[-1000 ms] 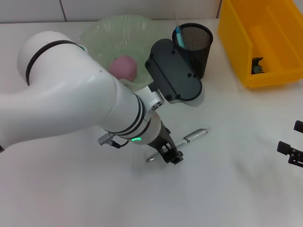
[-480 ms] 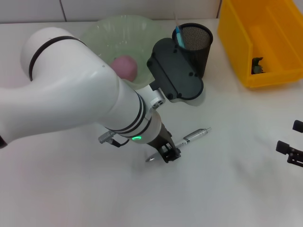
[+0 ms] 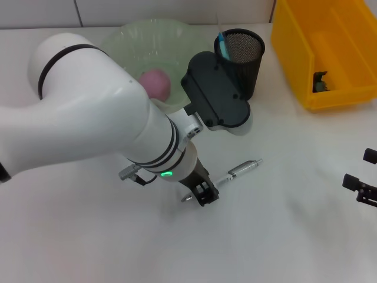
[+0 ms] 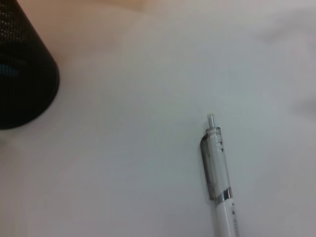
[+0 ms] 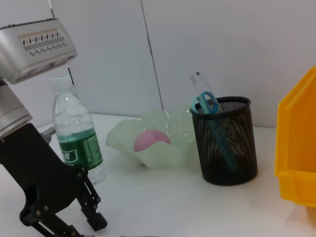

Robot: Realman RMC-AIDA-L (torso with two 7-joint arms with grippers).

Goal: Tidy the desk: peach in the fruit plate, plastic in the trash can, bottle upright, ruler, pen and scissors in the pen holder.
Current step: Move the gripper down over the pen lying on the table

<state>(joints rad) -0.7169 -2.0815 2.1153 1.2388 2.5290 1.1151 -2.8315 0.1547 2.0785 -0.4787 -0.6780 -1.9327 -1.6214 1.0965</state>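
Note:
A clear and silver pen (image 3: 240, 170) lies on the white table; it also shows in the left wrist view (image 4: 217, 174). My left gripper (image 3: 203, 192) is low over the pen's tip end, open, with a finger on each side. The pink peach (image 3: 155, 83) lies in the pale green fruit plate (image 3: 126, 39). The black mesh pen holder (image 3: 242, 57) holds blue scissors (image 5: 206, 102) and a clear ruler (image 5: 197, 79). The water bottle (image 5: 74, 132) stands upright. My right gripper (image 3: 363, 178) is open and idle at the table's right edge.
The yellow bin (image 3: 306, 71) stands at the back right with a small dark item (image 3: 320, 82) inside. My left arm's bulk hides the table's left and middle in the head view. Bare table lies between the pen and my right gripper.
My left gripper has shifted slightly left along the pen toward its tip. The pen and the right arm have not moved.

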